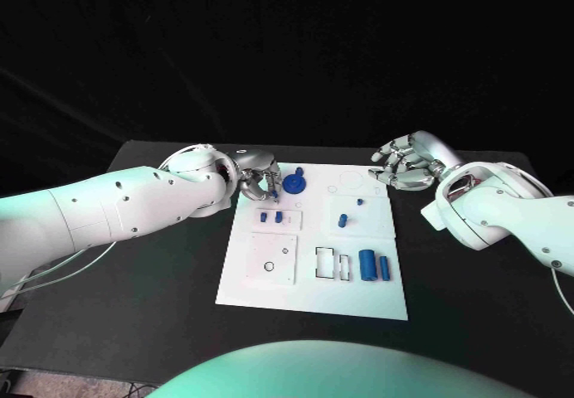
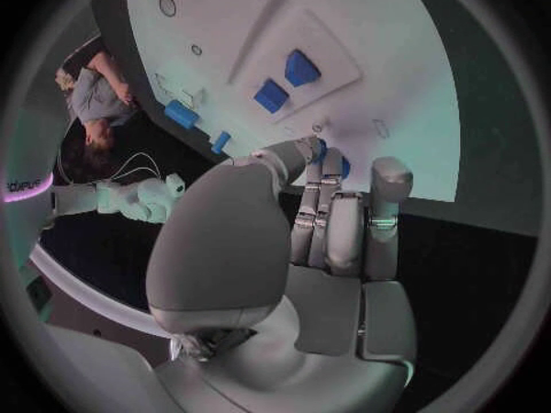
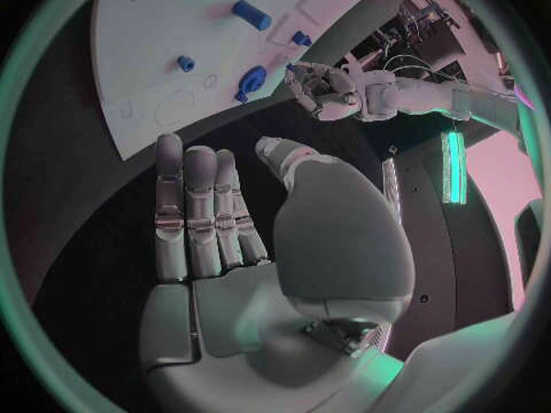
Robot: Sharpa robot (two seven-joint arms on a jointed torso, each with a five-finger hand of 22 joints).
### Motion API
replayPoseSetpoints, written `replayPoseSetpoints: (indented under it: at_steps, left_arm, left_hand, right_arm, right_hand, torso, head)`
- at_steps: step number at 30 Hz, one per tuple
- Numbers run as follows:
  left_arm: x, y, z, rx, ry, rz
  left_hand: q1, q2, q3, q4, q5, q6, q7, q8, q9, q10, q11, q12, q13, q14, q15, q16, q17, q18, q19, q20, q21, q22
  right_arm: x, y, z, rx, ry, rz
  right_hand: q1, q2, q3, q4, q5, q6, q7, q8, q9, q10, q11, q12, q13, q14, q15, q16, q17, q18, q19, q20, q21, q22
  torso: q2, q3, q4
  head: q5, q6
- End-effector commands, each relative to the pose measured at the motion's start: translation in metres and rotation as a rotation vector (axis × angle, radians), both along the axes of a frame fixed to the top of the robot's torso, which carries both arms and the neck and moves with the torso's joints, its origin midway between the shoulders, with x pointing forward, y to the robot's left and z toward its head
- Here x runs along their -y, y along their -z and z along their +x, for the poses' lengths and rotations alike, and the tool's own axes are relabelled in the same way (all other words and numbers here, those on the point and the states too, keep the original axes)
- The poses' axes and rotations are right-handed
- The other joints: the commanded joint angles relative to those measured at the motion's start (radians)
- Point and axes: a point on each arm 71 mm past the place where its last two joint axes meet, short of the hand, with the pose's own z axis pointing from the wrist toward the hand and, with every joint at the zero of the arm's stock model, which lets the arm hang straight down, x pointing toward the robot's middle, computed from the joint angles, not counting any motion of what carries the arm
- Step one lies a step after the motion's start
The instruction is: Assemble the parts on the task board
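This looks like a robotics lab or test bench. A black table (image 1: 143, 274) stands against black backdrop, bearing a white task board (image 1: 317, 290) with outlined recesses and small blue parts (image 1: 374, 265), a made-up assembly exercise rather than real work. Two white robot arms with silver hands reach over it. The right wrist view shows cables and a lit strip (image 3: 453, 167) beyond the table.

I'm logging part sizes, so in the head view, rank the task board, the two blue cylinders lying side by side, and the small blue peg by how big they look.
1. Task board.
2. Two blue cylinders; the left one looks bigger than the thinner right one.
3. Small blue peg.
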Motion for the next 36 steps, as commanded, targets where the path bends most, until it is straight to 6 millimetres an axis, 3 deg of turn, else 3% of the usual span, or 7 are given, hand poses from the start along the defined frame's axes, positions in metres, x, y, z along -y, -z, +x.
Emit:
replayPoseSetpoints:
  at_steps: [1,36]
  left_arm:
    - [0.0015,0.0026,-0.0002,-0.033,0.004,0.019]
    - [0.0109,0.0091,0.0002,-0.072,0.03,0.064]
  left_hand:
    - [-0.013,0.002,0.002,-0.005,0.0,0.007,0.001,-0.005,0.0,0.01,0.0,-0.005,0.0,0.001,0.0,0.003,0.0,-0.012,-0.003,0.002,-0.003,0.105]
    - [-0.027,0.01,0.002,-0.015,0.0,0.017,-0.001,-0.006,0.001,0.023,-0.002,-0.013,0.008,0.0,0.001,0.005,0.001,-0.011,-0.01,0.004,0.001,0.104]
  right_arm:
    - [-0.0006,0.0003,-0.0004,0.0,-0.006,-0.004]
    - [-0.0009,0.0004,-0.0002,0.0,-0.007,-0.004]
  right_hand:
    - [-0.007,0.0,0.006,-0.002,0.004,0.002,0.008,0.005,0.002,-0.003,0.002,-0.004,-0.002,-0.006,-0.002,-0.005,-0.001,0.019,-0.004,0.002,-0.006,-0.001]
    - [-0.008,0.0,0.007,-0.004,0.005,0.002,0.008,0.006,0.002,-0.002,0.003,-0.006,-0.007,-0.01,-0.001,-0.014,-0.007,0.019,-0.004,0.002,-0.012,-0.004]
  torso:
    - [-0.001,-0.0007,0.0015]
    - [0.0,-0.0007,0.0]
  head:
    - [0.0,0.0]
    - [0.001,0.0]
